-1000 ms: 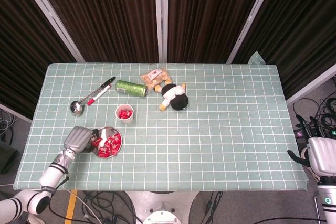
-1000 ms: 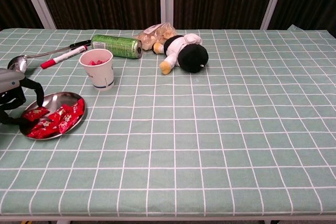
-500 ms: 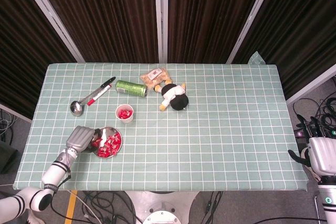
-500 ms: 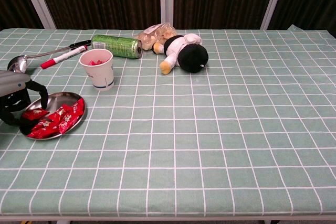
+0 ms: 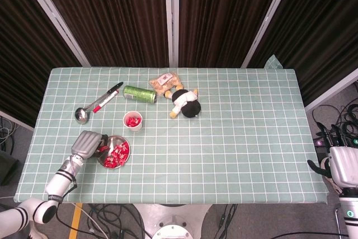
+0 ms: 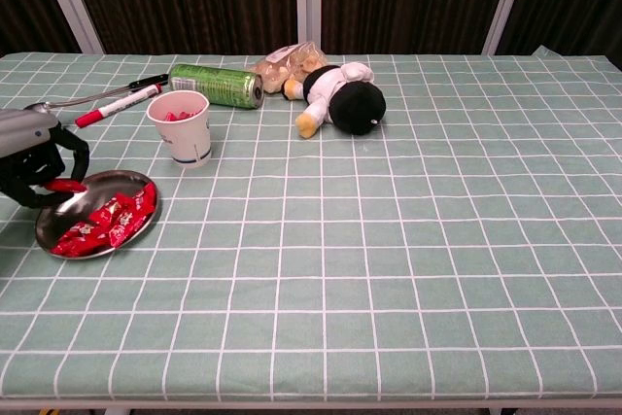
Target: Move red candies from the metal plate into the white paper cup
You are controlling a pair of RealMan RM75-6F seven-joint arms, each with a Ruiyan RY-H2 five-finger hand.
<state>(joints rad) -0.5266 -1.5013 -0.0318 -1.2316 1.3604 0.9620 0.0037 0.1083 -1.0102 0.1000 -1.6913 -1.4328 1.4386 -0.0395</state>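
Ok, left hand (image 6: 34, 157) pinching one red candy (image 6: 64, 185) over metal plate (image 6: 136, 224) rim; white paper cup (image 6: 181, 127) lies just up-right, nearer left arm. Right hand (image 5: 342, 166) off tabletop, state unclear.

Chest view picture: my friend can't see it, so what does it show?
The robot's left hand pinches a red candy just above a metal plate of red candies. Behind the plate stands a white paper cup holding candies; farther back lie a green can and a plush toy.

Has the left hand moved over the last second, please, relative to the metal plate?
Yes. The left hand has risen off the metal plate, now holding a red candy above its far-left rim.
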